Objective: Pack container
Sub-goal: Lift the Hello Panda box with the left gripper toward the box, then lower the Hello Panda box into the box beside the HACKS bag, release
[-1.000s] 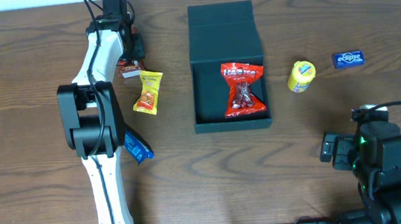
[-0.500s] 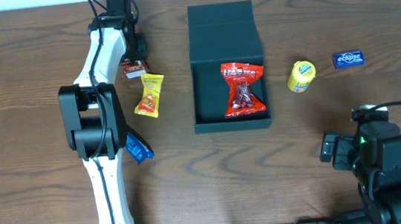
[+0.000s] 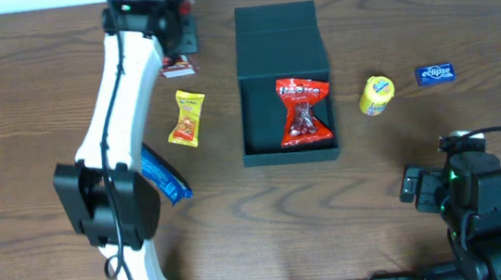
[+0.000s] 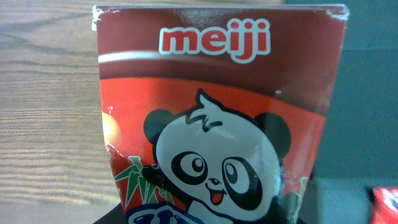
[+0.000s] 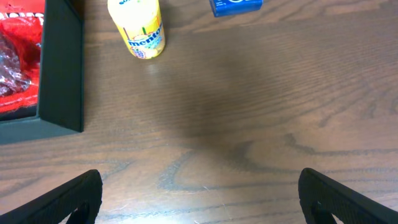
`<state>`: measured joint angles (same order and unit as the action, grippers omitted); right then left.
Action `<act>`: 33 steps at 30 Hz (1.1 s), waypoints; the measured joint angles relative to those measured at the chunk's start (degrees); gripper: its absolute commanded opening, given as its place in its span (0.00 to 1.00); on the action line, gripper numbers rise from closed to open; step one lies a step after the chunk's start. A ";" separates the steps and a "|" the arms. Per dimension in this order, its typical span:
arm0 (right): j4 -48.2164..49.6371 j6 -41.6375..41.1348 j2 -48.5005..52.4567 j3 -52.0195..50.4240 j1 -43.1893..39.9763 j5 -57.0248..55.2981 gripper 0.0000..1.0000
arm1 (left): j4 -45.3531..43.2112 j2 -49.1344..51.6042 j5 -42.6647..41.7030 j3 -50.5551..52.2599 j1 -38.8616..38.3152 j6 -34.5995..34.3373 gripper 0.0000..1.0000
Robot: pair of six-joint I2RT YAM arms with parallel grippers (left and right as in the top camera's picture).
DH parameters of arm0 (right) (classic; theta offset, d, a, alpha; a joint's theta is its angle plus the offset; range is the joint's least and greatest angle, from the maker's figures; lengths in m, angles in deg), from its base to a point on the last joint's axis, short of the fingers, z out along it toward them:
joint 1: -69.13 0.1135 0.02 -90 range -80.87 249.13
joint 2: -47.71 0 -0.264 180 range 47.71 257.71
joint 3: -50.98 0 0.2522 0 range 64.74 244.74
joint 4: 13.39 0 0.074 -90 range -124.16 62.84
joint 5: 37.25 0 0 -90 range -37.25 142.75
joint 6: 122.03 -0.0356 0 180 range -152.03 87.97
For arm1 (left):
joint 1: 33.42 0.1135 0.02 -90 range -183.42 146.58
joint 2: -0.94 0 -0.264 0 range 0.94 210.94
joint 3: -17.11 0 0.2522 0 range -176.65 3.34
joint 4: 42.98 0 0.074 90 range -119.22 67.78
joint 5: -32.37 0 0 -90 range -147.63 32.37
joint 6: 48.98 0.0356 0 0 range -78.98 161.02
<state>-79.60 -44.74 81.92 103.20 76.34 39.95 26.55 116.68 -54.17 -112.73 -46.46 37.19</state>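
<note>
The container [image 3: 280,39] is a dark open box with its lid flap folded back, and a red snack packet [image 3: 303,111] lies inside. My left gripper [image 3: 183,46] is shut on a red meiji panda packet [image 3: 179,67], held above the table just left of the container. That packet [image 4: 217,124] fills the left wrist view, with the container wall [image 4: 367,93] behind it on the right. My right gripper [image 5: 199,199] is open and empty over bare table near the front right [image 3: 428,185].
A yellow packet [image 3: 186,117] and a blue packet [image 3: 163,175] lie left of the container. A yellow mentos bottle [image 3: 376,95] and a blue eclipse pack [image 3: 434,74] sit to its right, and both show in the right wrist view [image 5: 138,28] [image 5: 236,5].
My left gripper has lifted the meiji packet off the table and carried it back and to the right, closer to the container. The right arm has not moved.
</note>
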 measured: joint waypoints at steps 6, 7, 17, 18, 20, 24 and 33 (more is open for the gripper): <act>-0.02 -0.02 0.00 0.00 0.00 0.02 0.99 | 8.35 -5.73 2.86 0.00 -8.81 -5.75 0.38; 0.00 0.00 0.00 0.00 0.00 -0.02 0.99 | 9.60 -6.21 3.08 0.00 -10.03 -6.91 0.38; 0.00 0.00 0.00 0.00 0.00 0.02 0.99 | 11.96 -7.65 4.79 2.08 -23.02 -16.96 0.40; 0.00 -0.02 0.00 0.00 0.00 0.02 0.99 | 10.93 -7.78 5.05 3.45 -23.93 -17.75 0.41; 0.00 0.00 0.00 0.00 0.00 0.02 0.99 | 8.46 -7.82 5.49 6.69 -25.11 -19.26 0.41; 0.02 0.00 0.00 0.00 0.00 0.02 0.99 | 2.95 -7.82 5.97 14.32 -25.57 -21.70 0.41; 0.00 0.00 0.00 0.00 0.00 0.00 0.99 | -9.53 -7.82 5.99 22.86 -22.97 -22.95 0.45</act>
<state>-79.60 -44.74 81.92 103.20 76.34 39.95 17.02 108.85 -48.18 -89.86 -69.43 14.24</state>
